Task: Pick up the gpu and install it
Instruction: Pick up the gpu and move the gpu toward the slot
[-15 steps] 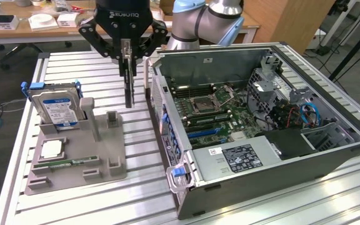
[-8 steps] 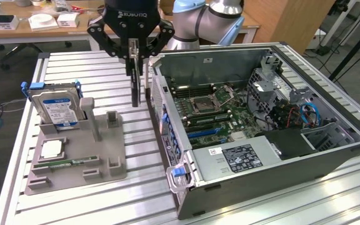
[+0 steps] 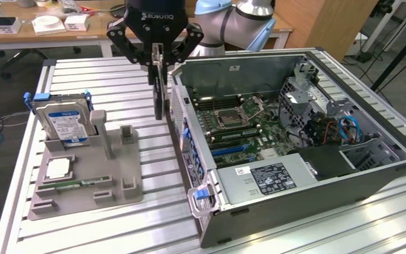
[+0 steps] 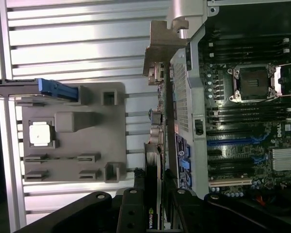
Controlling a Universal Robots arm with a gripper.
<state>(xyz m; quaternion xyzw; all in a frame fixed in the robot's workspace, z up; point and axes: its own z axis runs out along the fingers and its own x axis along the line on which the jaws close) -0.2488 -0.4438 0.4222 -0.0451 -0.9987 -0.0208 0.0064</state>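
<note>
the gripper point(image 3: 156, 62) is clamped on the gpu point(image 3: 159, 98), its fingers pressed against both flat faces near the card's upper edge, so the card hangs edge-on and upright beneath it. it is off the table, just outside the open computer case point(image 3: 372, 174), close to the case's perforated rear wall, on the side where the grey holder tray point(image 3: 83, 198) lies. the tray's slot nearest the case stands empty, while the hard drive point(image 3: 63, 124) sits upright at the tray's far end from the case. from the wrist camera the gpu point(image 4: 157, 141) runs alongside that rear wall with its silver bracket point(image 4: 167, 34) at the end away from the gripper point(image 4: 155, 213). i'd say the pick is done and the carry into the case is the step in hand. seating it looks to call for clearing the wall, lining the card's edge up over the blue slots point(image 3: 224, 151) on the motherboard point(image 3: 238, 127), and keeping the bracket towards the rear openings.
</note>
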